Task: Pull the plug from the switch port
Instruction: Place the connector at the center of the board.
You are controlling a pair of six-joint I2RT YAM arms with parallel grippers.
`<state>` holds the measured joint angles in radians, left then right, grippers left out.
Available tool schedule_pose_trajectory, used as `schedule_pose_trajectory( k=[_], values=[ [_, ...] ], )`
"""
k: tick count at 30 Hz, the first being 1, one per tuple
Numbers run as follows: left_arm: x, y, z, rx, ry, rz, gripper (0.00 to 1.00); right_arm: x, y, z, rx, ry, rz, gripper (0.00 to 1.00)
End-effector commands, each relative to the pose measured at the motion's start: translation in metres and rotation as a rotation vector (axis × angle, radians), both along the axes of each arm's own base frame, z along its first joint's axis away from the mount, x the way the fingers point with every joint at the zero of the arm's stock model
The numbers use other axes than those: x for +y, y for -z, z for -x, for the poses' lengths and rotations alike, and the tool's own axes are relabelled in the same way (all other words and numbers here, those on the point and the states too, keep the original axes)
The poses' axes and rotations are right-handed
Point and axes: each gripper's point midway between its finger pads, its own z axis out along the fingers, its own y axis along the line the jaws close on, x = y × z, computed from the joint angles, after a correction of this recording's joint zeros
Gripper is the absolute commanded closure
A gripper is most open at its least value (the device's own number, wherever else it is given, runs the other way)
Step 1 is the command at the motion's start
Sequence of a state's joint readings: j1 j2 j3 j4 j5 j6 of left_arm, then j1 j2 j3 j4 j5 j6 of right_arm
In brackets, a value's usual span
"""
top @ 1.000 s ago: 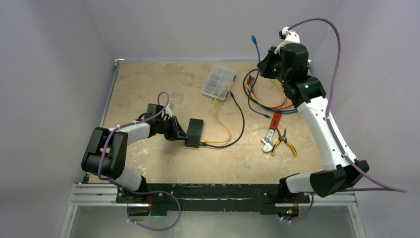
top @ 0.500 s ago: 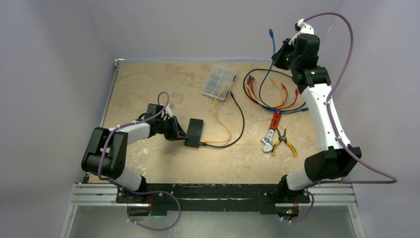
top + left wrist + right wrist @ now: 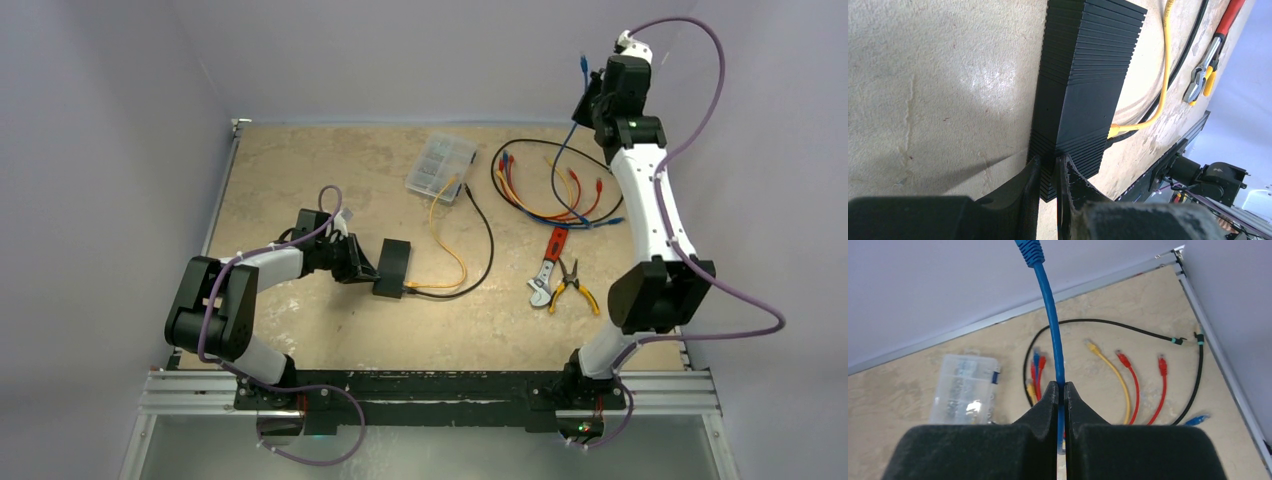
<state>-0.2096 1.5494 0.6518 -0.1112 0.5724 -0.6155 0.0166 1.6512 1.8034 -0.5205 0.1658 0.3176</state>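
Switch (image 3: 392,268) lying mid-table, blue cable (image 3: 563,150) dangling high

From above, the left gripper (image 3: 364,270) is clamping the switch's left edge near the middle of the table (image 3: 290,170), a yellow cable (image 3: 450,262) is running into the switch's right side, and the right gripper (image 3: 592,95) is hovering over the far right corner, pinching the blue cable with its blue plug (image 3: 584,62) sticking up free. On the left wrist view, the left gripper (image 3: 1048,162) is squeezing the ribbed edge of the switch (image 3: 1083,85), with the yellow cable (image 3: 1160,85) plugged in beyond. On the right wrist view, the right gripper (image 3: 1060,387) is closing tight on the blue cable (image 3: 1050,315), the blue plug (image 3: 1029,250) poking above and loose patch cables (image 3: 1128,385) lying below.
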Motion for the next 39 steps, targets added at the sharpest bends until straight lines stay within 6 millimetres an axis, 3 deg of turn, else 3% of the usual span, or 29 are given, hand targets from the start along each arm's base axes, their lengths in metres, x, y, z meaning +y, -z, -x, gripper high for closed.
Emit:
schedule_pose_trajectory(
  k=[1, 8, 15, 21, 31, 36, 39],
  values=[
    [0.043, 0.058, 0.022, 0.095, -0.034, -0.267, 0.91, -0.016, 0.012, -0.016, 0.04, 0.048, 0.097, 1.0],
    [0.042, 0.057, 0.023, 0.094, -0.035, -0.264, 0.91, 0.002, 0.071, -0.049, 0.147, -0.069, 0.082, 1.0],
    [0.042, 0.058, 0.023, 0.098, -0.034, -0.265, 0.91, 0.032, 0.115, -0.063, 0.21, -0.227, 0.003, 1.0],
    [0.042, 0.058, 0.023, 0.097, -0.033, -0.263, 0.91, 0.055, 0.134, -0.075, 0.219, -0.336, -0.065, 1.0],
    [0.042, 0.058, 0.023, 0.097, -0.033, -0.262, 0.91, 0.069, 0.16, -0.1, 0.251, -0.394, -0.116, 1.0],
    [0.042, 0.058, 0.023, 0.096, -0.034, -0.262, 0.92, 0.074, 0.18, -0.103, 0.299, -0.417, -0.138, 0.94],
    [0.042, 0.058, 0.023, 0.095, -0.033, -0.262, 0.92, 0.07, 0.186, -0.101, 0.316, -0.396, -0.127, 0.84]
  ],
)
